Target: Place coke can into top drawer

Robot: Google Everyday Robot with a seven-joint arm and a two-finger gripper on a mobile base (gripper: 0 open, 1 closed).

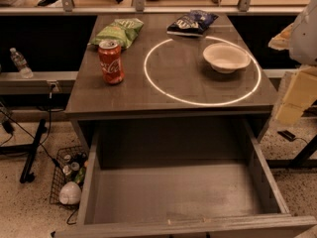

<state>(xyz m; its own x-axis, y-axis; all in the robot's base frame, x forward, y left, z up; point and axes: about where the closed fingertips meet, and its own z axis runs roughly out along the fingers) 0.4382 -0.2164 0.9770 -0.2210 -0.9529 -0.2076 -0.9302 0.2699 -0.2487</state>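
The coke can (pixel 111 61), red with white script and a silver top, stands upright on the left part of the grey table top (pixel 168 90). The top drawer (pixel 173 192) is pulled out wide below the table's front edge, and its flat grey bottom is bare. My gripper (pixel 292 100) hangs at the right edge of the view, beside the table's right side, well apart from the can and above the floor to the right of the drawer. It holds nothing that I can see.
A green chip bag (pixel 119 31) lies behind the can. A blue chip bag (pixel 190 23) lies at the back. A white bowl (pixel 226 57) sits at the right inside a bright ring of light. A wire basket (pixel 69 175) of cans sits on the floor at the left.
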